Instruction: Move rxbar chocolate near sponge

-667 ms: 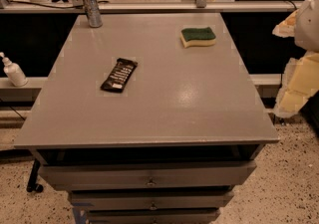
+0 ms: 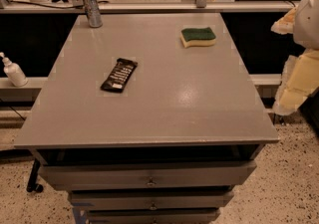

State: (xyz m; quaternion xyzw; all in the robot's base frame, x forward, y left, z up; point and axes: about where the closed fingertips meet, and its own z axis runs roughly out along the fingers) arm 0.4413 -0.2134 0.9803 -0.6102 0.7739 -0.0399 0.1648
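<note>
So the rxbar chocolate (image 2: 119, 75) is a thin, flat black wrapper, rectangular, with rows of tiny white print. It's lying flat on the left-middle part of the table, angled a bit so its far end leans right. The sponge (image 2: 198, 37) sits well apart from it, toward the far right of the top. It's a small block with a rough-looking dark green scouring layer on top of a pale yellow foam body with wavy sides.

The gripper (image 2: 299, 76) is off past the right edge of the table, hanging beside it and not over it. It's a pale yellowish, blocky shape, nowhere near either item. It's spread open.

The table (image 2: 174, 108) is a plain grey slab, smooth and matte, with a soft shine patch near the middle-right. Grey drawers (image 2: 149, 175) with small metal pulls are stacked under it. The floor (image 2: 289, 193) is speckled terrazzo-type stuff, and a black caster (image 2: 34, 185) pokes out at the near left.

There's also a shiny metal can (image 2: 91, 8) standing upright at the far left corner, and a white pump bottle (image 2: 12, 71) on a ledge off to the left.

Count: one bar, one sponge, one can, one bottle, three drawer fronts visible.
</note>
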